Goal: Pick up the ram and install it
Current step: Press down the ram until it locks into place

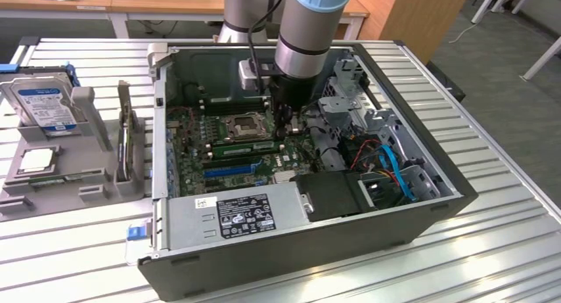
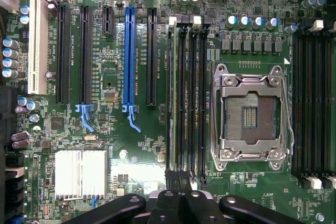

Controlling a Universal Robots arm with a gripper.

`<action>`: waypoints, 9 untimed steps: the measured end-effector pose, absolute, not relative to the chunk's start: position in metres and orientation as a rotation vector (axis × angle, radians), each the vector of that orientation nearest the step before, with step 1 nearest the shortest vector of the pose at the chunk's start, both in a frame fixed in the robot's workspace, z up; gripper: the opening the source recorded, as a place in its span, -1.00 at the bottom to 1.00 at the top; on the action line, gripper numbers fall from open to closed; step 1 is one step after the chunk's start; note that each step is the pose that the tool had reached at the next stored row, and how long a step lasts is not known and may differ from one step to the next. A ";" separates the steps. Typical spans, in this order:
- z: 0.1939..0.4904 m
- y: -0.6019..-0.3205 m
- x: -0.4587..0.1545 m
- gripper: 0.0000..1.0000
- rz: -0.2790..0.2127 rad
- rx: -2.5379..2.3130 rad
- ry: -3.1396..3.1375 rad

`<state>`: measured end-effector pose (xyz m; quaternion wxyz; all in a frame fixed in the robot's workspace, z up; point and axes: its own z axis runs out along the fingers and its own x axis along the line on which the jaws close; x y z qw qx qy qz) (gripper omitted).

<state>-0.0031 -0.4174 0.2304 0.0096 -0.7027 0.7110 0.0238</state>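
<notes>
The arm reaches down into the open PC case (image 1: 421, 185), which lies on its side on the slatted tabletop (image 1: 491, 250) so the board (image 2: 105, 145) faces up for top-down access. Pincer (image 1: 282, 122) hangs low over the board, just above the slot bank beside the CPU socket (image 2: 251, 116). Fingers are shut tight w/ nothing between them, prob. so the closed tips can act as 1 blunt pusher.

Ram (image 1: 246, 147) already sits in a slot next to the socket, on the side toward the PCI slots. In the wrist view it's the green stick (image 2: 172, 93) in the outermost of 4 black slots, the one nearest the blue PCI slot (image 2: 129, 61). It stands on edge along the slot; whether it's fully seated or the latches are clicked I can't tell. Pincer isn't gripping it. It looks to be at or just over 1 end of the stick, contact unclear.

Off to the exterior view's left a grey parts rack (image 1: 62, 165) on the tabletop holds a hard drive (image 1: 42, 106) upright, a CPU chip (image 1: 37, 160) flat & an expansion card (image 1: 129, 142) on edge, each in its own holder for easy picking
</notes>
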 end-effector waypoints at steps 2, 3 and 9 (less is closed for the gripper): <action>0.229 -0.417 -0.003 -0.80 0.075 -2.194 2.220; 0.229 -0.417 -0.003 -0.80 0.074 -2.194 2.220; 0.228 -0.417 -0.003 -0.80 0.074 -2.194 2.220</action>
